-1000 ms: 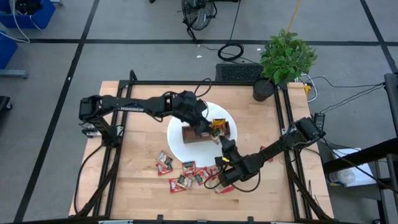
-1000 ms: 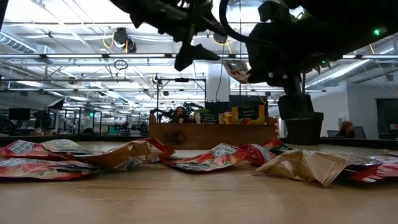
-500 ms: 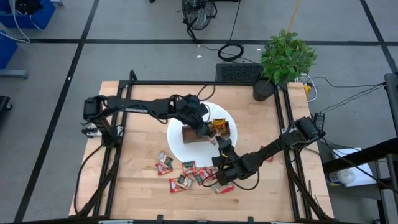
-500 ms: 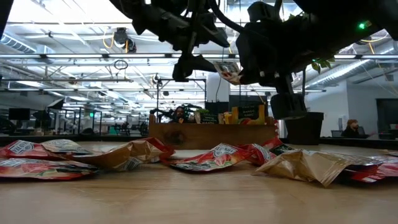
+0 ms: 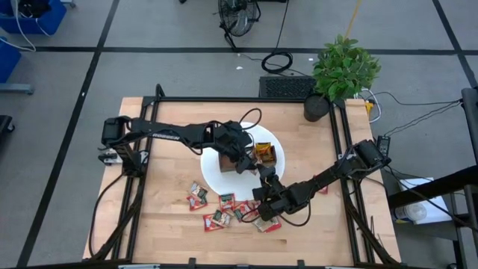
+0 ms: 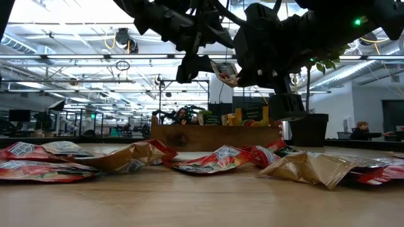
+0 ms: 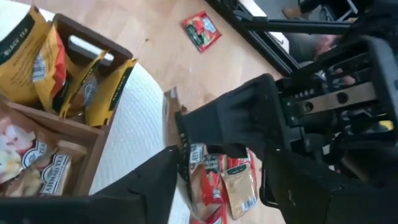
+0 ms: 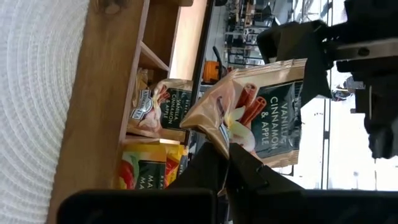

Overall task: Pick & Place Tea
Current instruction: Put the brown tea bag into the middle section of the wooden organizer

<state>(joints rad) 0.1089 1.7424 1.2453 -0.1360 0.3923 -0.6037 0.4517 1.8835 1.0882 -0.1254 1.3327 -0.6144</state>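
My right gripper (image 8: 227,155) is shut on a tan tea sachet (image 8: 261,112) printed "Vanilla Cinnamon & Apple". It holds the sachet in the air above the white mat, at the near side of the wooden tray (image 5: 224,161). My left gripper (image 7: 217,155) is open. It reaches over the tray, and its two fingers stand on either side of the sachet's free end (image 6: 226,70); I cannot tell whether they touch it. The tray holds yellow and other sachets (image 7: 37,62). Several red and tan sachets (image 5: 220,209) lie flat on the table nearer the front. My right gripper pinches the tan sachet between its two fingers at one edge (image 8: 217,134). The fingers come about level from the table's right side. The sachet sticks out past the fingertips, tilted and clear of mat and tray.
A round white mat (image 5: 213,175) lies under the tray. A potted plant (image 5: 340,71) stands at the far right corner. Black frame rails (image 5: 142,164) run along the table's sides. Loose sachets (image 6: 214,161) cover the near middle of the table.
My left gripper has come down and toward the table's near edge, closing in on the held sachet. My right gripper has turned a little at the wrist, and the sachet has shifted toward the left gripper, still clear of the table.
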